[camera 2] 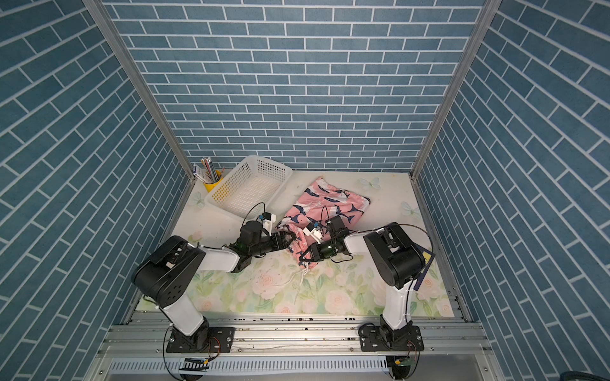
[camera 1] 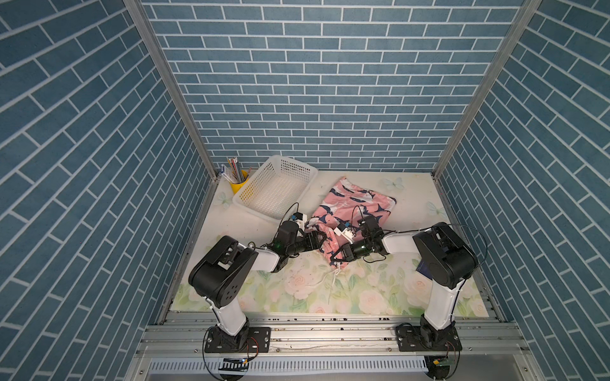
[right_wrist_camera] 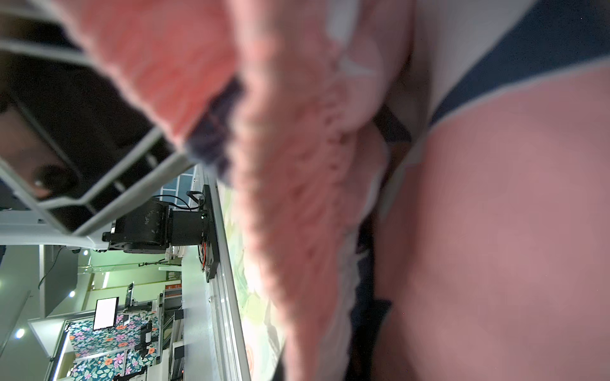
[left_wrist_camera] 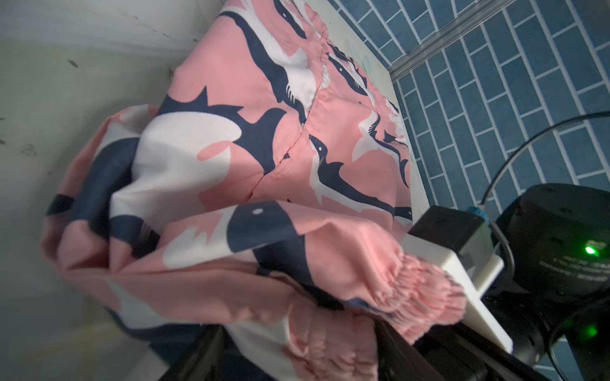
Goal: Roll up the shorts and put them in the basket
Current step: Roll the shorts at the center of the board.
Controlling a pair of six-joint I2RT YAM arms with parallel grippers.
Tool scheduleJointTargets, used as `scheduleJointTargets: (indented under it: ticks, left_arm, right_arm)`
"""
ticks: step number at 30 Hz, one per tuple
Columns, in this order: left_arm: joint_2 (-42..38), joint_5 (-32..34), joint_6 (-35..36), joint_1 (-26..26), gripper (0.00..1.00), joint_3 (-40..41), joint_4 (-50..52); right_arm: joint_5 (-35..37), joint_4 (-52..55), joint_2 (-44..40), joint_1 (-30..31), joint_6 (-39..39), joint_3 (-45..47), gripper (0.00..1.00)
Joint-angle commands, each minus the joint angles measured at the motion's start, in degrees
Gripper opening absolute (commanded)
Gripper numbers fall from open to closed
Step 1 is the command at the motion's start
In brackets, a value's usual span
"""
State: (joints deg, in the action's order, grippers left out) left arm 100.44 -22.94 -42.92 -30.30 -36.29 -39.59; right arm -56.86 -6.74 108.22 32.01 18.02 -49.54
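The salmon-pink shorts (camera 1: 355, 206) (camera 2: 330, 204) with navy and white sharks lie mid-table, legs toward the back wall. Their gathered waistband end is bunched up at the near side. My left gripper (camera 1: 319, 239) (camera 2: 292, 239) reaches into that bunch from the left. In the left wrist view its black fingers (left_wrist_camera: 208, 349) stand wide apart, with a fold of waistband (left_wrist_camera: 330, 343) lying between them. My right gripper (camera 1: 336, 259) (camera 2: 305, 259) is shut on the near corner of the waistband. In the right wrist view the shorts (right_wrist_camera: 495, 231) hide its fingers.
A white perforated basket (camera 1: 290, 161) stands at the back left, with a yellow cup of pencils (camera 1: 238, 186) beside it. The shorts' white drawstring (camera 1: 333, 280) trails toward the front edge. A dark blue flat thing (camera 2: 424, 264) lies under the right arm.
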Motion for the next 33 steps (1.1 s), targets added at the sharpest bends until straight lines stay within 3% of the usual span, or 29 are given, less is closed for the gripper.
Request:
scheduleJointTargets:
  ticks: [1, 8, 15, 19, 21, 28, 33]
  left_arm:
    - [3.91, 2.13, -1.38, -0.23, 0.73, -3.16, -0.37]
    - [6.07, 7.58, -3.68, -0.15, 0.66, -6.68, 7.29]
    - [-9.34, 11.65, -4.55, -0.11, 0.78, 2.85, 12.03]
    - [-9.15, 8.81, -6.09, -0.19, 0.89, 3.80, 14.15]
    - [-7.21, 6.56, -8.24, -0.13, 0.91, 4.31, 11.55]
    - [1.31, 2.05, -17.90, -0.41, 0.92, 8.76, -12.45]
    - [6.84, 1.12, -17.68, -0.37, 0.94, 2.38, -14.29]
  right_arm:
    - [-2.78, -1.25, 1.01, -0.29, 1.67, -0.64, 0.00]
    - [-4.56, -3.82, 2.77, -1.30, 4.29, -0.04, 0.00]
    - [-5.79, -8.69, 2.52, -1.84, 7.73, 1.20, 0.00]
    - [-5.80, -9.12, 2.26, -1.79, 7.73, 1.64, 0.00]
    - [-5.81, -9.26, 2.08, -1.78, 7.73, 1.82, 0.00]
    - [-5.72, -9.47, 2.49, -1.78, 7.73, 2.17, 0.00]
    - [-6.02, -9.18, 2.96, -1.78, 7.73, 2.25, 0.00]
